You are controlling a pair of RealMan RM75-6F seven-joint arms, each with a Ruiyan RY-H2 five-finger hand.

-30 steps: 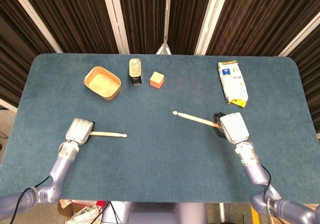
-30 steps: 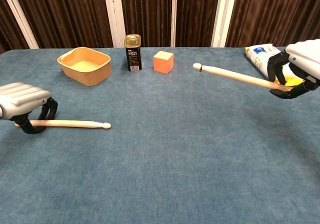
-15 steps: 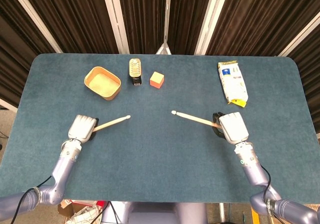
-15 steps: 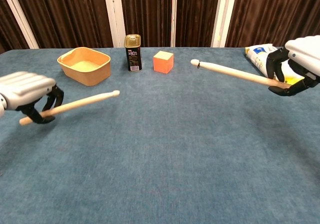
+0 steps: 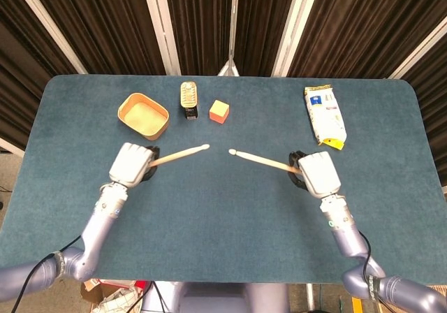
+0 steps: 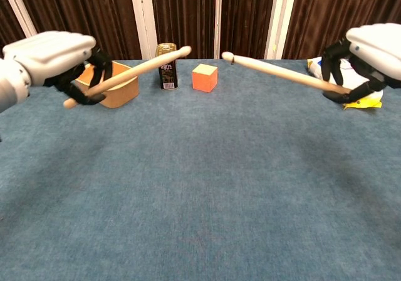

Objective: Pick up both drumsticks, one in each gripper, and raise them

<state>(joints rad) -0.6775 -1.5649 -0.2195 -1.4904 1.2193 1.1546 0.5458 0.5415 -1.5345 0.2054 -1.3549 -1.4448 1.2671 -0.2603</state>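
Raising step in hand. Left robot hand (image 6: 53,58) wrapped round left drumstick (image 6: 141,66), right robot hand (image 6: 373,49) round right drumstick (image 6: 276,72), both off the tabletop (image 6: 200,187). Next: lift higher, grips firm, tips together.

Left hand (image 6: 53,55) and right hand (image 6: 374,46) hang raised, fingers curled closed.
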